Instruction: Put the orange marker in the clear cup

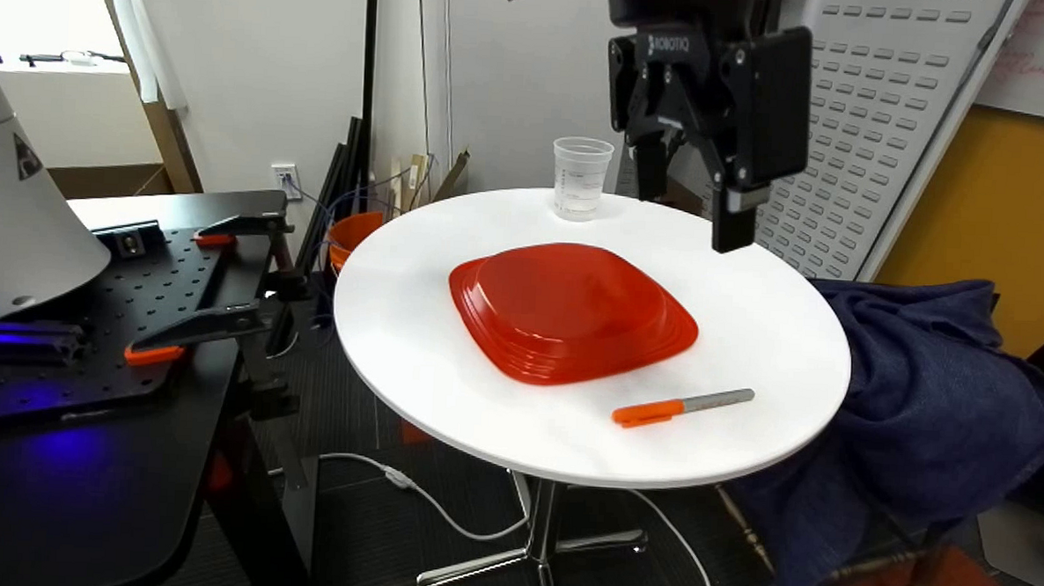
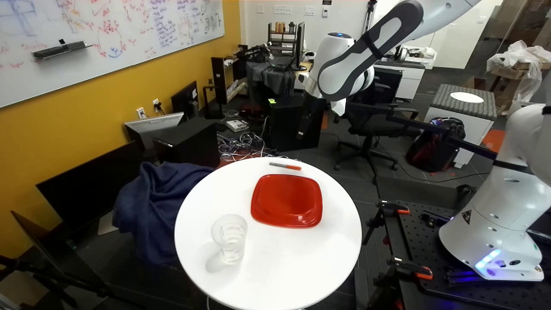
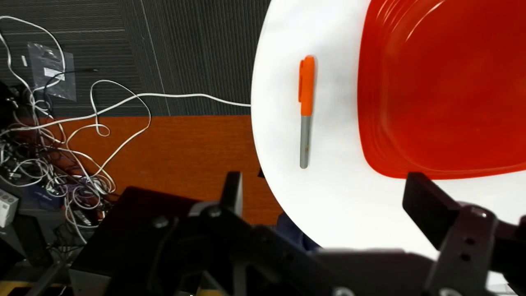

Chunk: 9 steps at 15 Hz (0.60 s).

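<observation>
The orange marker (image 1: 681,408) lies flat on the white round table (image 1: 419,236), near the rim; it also shows in an exterior view (image 2: 285,166) and in the wrist view (image 3: 306,107). Its grey end points toward the gripper side of the wrist view. The clear cup (image 1: 581,177) stands upright near the opposite edge, beyond the red plate, and shows in an exterior view (image 2: 230,239); it is out of the wrist view. My gripper (image 1: 692,204) is open and empty, raised above the table. In the wrist view its fingers (image 3: 324,183) are wide apart, the marker ahead between their lines.
A large red squarish plate (image 1: 570,308) lies upside down mid-table, between marker and cup; it also shows in the wrist view (image 3: 444,90). A dark blue cloth (image 1: 931,416) hangs over a chair beside the table. The robot's black bench (image 1: 226,201) stands opposite.
</observation>
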### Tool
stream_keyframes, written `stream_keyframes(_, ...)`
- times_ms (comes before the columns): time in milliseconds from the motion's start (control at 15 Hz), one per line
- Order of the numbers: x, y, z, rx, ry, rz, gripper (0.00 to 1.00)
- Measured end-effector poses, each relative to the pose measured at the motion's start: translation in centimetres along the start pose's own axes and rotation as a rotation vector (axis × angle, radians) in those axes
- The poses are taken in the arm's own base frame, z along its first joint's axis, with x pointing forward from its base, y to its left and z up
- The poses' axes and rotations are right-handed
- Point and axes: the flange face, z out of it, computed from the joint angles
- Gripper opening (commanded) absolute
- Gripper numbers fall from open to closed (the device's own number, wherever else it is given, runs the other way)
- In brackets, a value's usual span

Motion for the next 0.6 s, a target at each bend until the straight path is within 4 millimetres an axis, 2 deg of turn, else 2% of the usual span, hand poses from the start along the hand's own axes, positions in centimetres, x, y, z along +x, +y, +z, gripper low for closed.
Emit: stream_keyframes(600,2.1,-0.1,5.8,0.026,-0.049,-0.019,1.0)
